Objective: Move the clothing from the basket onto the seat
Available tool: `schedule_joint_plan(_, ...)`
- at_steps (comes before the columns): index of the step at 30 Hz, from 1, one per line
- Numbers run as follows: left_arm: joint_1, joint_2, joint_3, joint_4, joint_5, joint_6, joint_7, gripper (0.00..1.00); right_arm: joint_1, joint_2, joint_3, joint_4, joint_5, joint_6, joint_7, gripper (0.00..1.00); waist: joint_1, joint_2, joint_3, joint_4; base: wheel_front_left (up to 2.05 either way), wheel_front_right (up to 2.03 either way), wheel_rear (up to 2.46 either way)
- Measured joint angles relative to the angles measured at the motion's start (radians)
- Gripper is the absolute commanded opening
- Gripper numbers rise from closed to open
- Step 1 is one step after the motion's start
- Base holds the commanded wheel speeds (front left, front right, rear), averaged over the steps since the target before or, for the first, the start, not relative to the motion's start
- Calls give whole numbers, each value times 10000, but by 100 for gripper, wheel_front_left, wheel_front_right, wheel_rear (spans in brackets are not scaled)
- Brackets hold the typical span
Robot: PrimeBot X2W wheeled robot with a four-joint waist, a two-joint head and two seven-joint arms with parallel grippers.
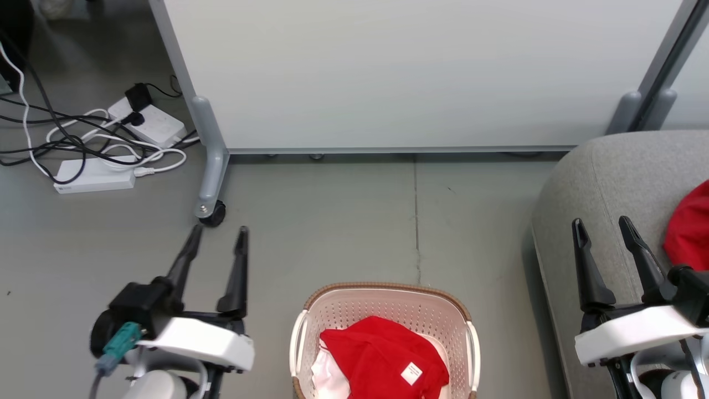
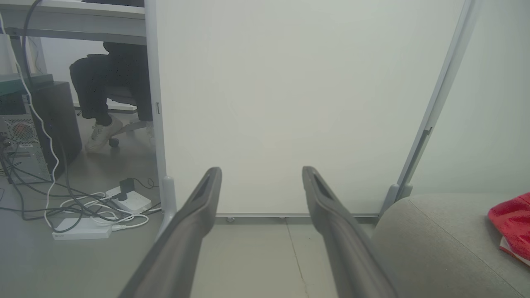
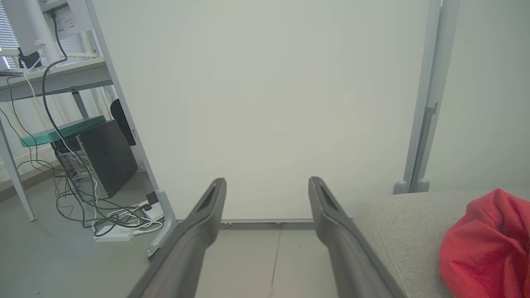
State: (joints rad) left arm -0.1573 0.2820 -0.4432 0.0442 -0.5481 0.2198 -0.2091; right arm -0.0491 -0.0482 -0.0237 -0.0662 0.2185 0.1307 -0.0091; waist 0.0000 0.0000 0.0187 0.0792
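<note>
Left pincer (image 1: pixel 220 228) agape, clear of basket (image 1: pixel 388 286)

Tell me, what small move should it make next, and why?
Probably lower the left pincer into the basket onto the red garment there. Both it and the right pincer are open and empty, and a second garment already lies on the seat.

Nothing here can be read. The white label (image 1: pixel 411 373) on the red clothing (image 1: pixel 382 354), low in the head view, carries dark marks — too small to make out. The sheet (image 3: pixel 67 21) on a white post (image 3: pixel 25 20), upper left of the right wrist view, shows print — blurred past reading.
</note>
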Motion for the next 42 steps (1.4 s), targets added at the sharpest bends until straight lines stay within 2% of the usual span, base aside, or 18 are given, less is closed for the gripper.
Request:
schedule_joint_plan(6, 593, 257, 859, -46, -276, 313, -299, 100, 393, -2, -61, -13, -86, 0, 155, 100, 0, 0, -296, 234, 0, 0, 0)
schedule_joint_plan(14, 1283, 418, 1503, -138, -234, 259, -485, 100, 870, 0, -167, 107, -113, 0, 186, 100, 0, 0, -473, 149, 0, 0, 0)
schedule_joint_plan(26, 1712, 495, 1501, -6, 533, -109, -523, 100, 1252, -2, -174, 54, -81, 0, 261, 100, 0, 1, -693, -44, 0, 0, 0)
schedule_joint_plan(42, 1690, 414, 1421, 391, 631, -353, -525, 100, 1317, -2, -148, 2, 0, 0, 249, 100, 0, 0, -653, 26, 0, 0, 0)
